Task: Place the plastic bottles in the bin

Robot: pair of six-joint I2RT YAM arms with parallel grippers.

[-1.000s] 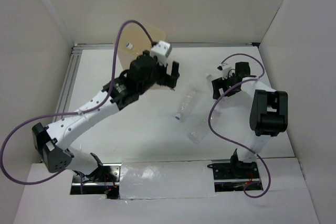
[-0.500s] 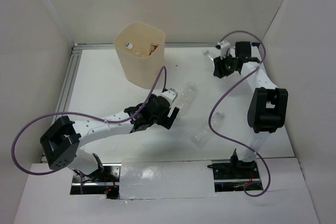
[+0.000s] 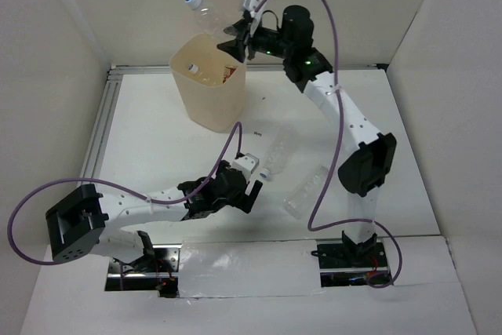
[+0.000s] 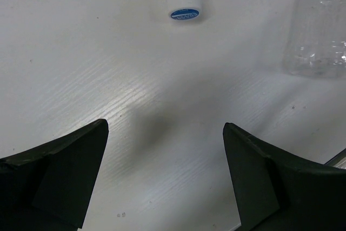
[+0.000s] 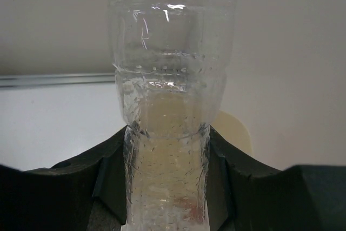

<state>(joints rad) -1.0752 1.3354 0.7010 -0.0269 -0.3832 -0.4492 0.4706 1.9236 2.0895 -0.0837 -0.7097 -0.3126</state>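
The cream bin (image 3: 205, 100) stands at the back left, with bottles inside it. My right gripper (image 3: 231, 37) hangs above the bin's rim, shut on a clear plastic bottle (image 3: 205, 15) whose capped end points up and left. In the right wrist view both fingers (image 5: 111, 166) squeeze that bottle (image 5: 167, 106) at its waist, with the bin (image 5: 238, 133) behind. My left gripper (image 3: 249, 192) is open low over the table, just short of a lying bottle (image 3: 276, 153). Its white cap (image 4: 184, 1) faces the open left gripper (image 4: 165, 128). Another bottle (image 3: 302, 194) lies to the right.
White walls enclose the table on three sides. A metal rail (image 3: 102, 127) runs along the left edge. The second lying bottle (image 4: 319, 31) sits right of the left gripper's line. Purple cables loop from both arms.
My right arm has swung from the back right up to above the bin, carrying a bottle. My left arm has drawn back from the bin toward the near side, short of the lying bottle.
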